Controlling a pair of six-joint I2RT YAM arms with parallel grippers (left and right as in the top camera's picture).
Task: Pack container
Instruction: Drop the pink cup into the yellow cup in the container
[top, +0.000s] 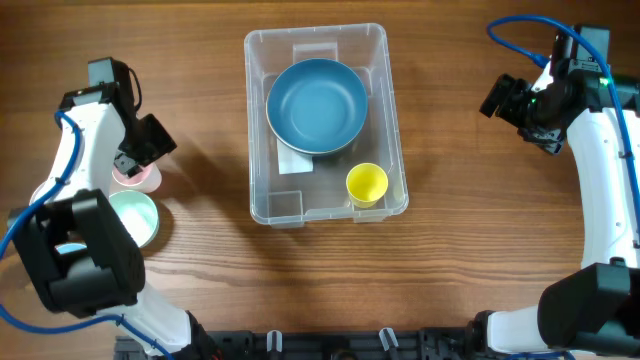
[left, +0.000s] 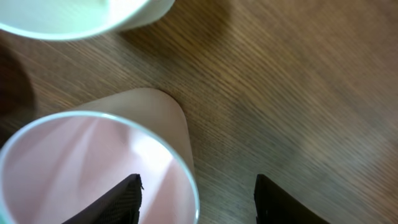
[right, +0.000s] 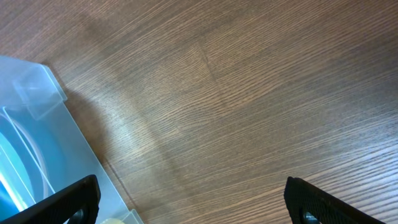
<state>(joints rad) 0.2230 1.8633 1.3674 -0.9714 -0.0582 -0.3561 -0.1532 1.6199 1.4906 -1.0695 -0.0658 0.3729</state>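
The clear plastic container (top: 262, 120) stands mid-table and holds a blue bowl (top: 316, 105) and a yellow cup (top: 366, 184). Its corner shows in the right wrist view (right: 37, 124). A pink cup (top: 143, 181) stands at the left; in the left wrist view (left: 93, 155) its rim lies between the fingers of my left gripper (left: 198, 202), one finger inside the cup and one outside, jaws open. A pale green bowl (top: 137, 217) sits just in front of the pink cup, and its rim shows in the left wrist view (left: 74, 15). My right gripper (right: 193, 199) is open and empty, over bare wood right of the container.
The right arm (top: 545, 100) hovers at the far right, well apart from the container. The left arm's base (top: 227, 344) stands at the front left beside the green bowl.
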